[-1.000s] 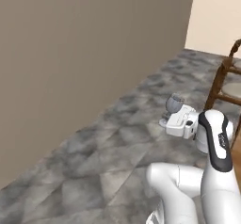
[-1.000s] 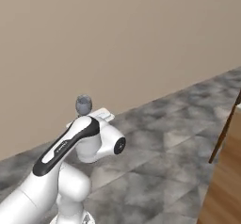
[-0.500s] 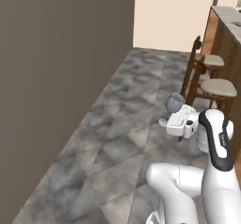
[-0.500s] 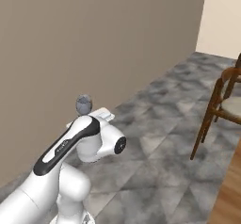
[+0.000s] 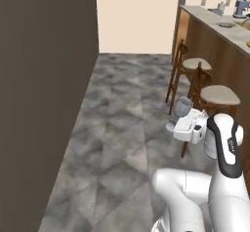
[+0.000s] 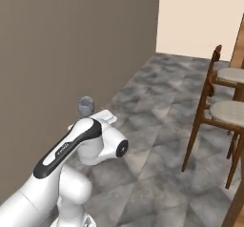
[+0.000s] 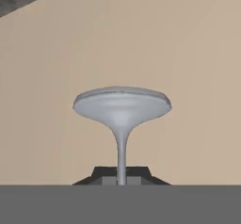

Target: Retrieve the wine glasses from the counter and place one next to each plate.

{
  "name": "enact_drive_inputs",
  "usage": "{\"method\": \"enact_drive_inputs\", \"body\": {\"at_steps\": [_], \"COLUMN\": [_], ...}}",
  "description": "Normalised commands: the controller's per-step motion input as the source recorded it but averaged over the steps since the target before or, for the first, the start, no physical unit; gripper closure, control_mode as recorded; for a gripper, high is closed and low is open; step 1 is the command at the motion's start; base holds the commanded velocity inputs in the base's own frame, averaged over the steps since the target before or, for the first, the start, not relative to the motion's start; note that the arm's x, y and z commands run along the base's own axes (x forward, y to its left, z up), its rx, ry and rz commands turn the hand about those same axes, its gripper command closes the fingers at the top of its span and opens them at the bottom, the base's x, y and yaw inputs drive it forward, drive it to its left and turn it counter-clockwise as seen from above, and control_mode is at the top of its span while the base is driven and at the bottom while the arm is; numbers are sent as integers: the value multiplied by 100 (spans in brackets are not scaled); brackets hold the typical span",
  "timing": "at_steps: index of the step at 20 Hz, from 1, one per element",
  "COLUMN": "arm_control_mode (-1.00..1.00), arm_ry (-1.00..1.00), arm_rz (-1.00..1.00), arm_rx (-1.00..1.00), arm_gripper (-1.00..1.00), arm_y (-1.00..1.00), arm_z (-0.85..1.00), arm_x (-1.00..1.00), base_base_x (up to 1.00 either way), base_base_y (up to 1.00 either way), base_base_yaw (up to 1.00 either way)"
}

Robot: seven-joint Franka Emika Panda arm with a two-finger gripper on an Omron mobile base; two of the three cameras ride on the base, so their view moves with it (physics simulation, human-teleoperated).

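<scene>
One wine glass (image 5: 182,107) rides clamped by its stem in the jaws mid-carry; next, drive to a plate and set it alongside.

One wine glass (image 5: 182,107) near the frame's middle; two wooden stools (image 5: 211,95) at right; one bar counter (image 5: 220,31) at upper right.

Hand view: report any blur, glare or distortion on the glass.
Hand view: wine glass sharp, no glare, its foot stretched wide by closeness, stem between the gripper tips. Left base view: glass small and soft-edged, evenly lit. Right base view: bowl dull grey, no highlight.
</scene>
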Motion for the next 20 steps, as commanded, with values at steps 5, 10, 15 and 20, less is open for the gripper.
{"method": "enact_drive_inputs", "body": {"at_steps": [5, 10, 15, 20], "arm_control_mode": [100, 100, 100, 100], "arm_ry": [0, 0, 0, 0], "arm_rz": [0, 0, 0, 0], "arm_rx": [0, 0, 0, 0], "arm_gripper": [100, 100, 100, 100], "arm_y": [0, 0, 0, 0], "arm_z": [0, 0, 0, 0], "arm_x": [0, 0, 0, 0], "base_base_x": [100, 100, 100, 100], "base_base_y": [46, 51, 63, 67], "base_base_yaw": [-34, -32, -36, -42]}}
